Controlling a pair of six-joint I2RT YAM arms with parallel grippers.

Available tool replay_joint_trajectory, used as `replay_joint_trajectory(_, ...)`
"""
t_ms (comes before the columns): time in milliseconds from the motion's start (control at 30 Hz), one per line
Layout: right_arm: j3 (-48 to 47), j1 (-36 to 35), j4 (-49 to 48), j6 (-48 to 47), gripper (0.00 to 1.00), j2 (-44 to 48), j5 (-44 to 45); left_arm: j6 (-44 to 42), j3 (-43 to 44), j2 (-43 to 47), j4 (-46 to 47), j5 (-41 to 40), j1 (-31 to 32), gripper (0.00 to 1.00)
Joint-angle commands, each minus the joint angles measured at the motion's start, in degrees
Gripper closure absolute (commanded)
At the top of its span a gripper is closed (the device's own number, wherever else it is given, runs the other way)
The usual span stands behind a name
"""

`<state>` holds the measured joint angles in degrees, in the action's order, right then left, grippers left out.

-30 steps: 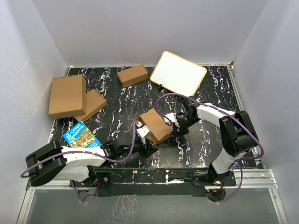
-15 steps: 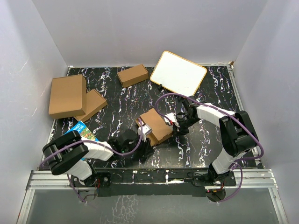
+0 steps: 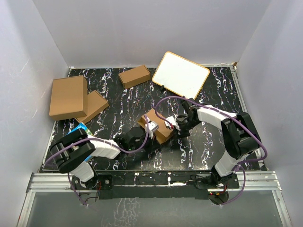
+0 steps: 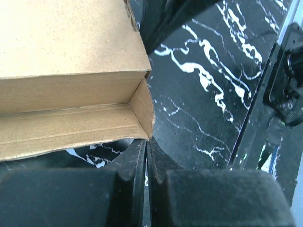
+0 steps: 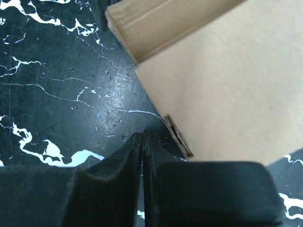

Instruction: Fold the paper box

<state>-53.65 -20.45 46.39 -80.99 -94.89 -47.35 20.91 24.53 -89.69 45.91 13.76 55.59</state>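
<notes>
The paper box (image 3: 158, 126) is a small plain brown cardboard mailer in the middle of the black marbled table. In the left wrist view it (image 4: 66, 42) fills the upper left, one open side showing an inner wall and flap. My left gripper (image 4: 147, 143) is shut, its tips touching the flap's lower corner, with nothing seen between the jaws; from above it (image 3: 147, 134) sits at the box's near left side. My right gripper (image 5: 142, 136) is shut and empty, tips on the table just beside the box's edge (image 5: 222, 85); from above it (image 3: 175, 126) is at the box's right side.
A bigger brown carton (image 3: 68, 96) lies over a flat brown box (image 3: 95, 106) at the far left. Another small brown box (image 3: 134, 76) and a white board with a wooden frame (image 3: 182, 74) lie at the back. A blue booklet (image 3: 79, 128) lies near my left arm.
My left arm has swung in toward the box, bringing its gripper up against the near left side. The box has shifted slightly away from me. The right arm has barely moved.
</notes>
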Motion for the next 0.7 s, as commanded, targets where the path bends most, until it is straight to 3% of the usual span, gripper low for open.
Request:
replay_joint_trajectory(0,-0.4,-0.2,0.4,-2.2,0.90,0.6,-4.4,2.0,3.1,4.8,-4.2,-4.6,-0.1,1.00)
replay_joint_trajectory(200,-0.2,-0.2,2.2,-4.8,0.90,0.9,-6.0,4.9,3.9,5.6,-7.9,-7.4,-1.2,1.00)
replay_joint_trajectory(367,-2.2,1.5,4.5,-4.7,0.83,2.0,-5.8,4.6,2.4,5.5,-8.7,-6.0,-2.4,1.00)
replay_joint_trajectory(533,-4.4,8.1,6.4,-2.0,0.62,4.5,-11.3,3.8,0.2,5.8,-8.2,-5.2,-3.6,1.00)
replay_joint_trajectory(667,-7.6,11.9,0.6,17.3,0.43,3.5,-22.6,4.8,-0.9,4.8,-6.0,-3.8,-4.7,0.99)
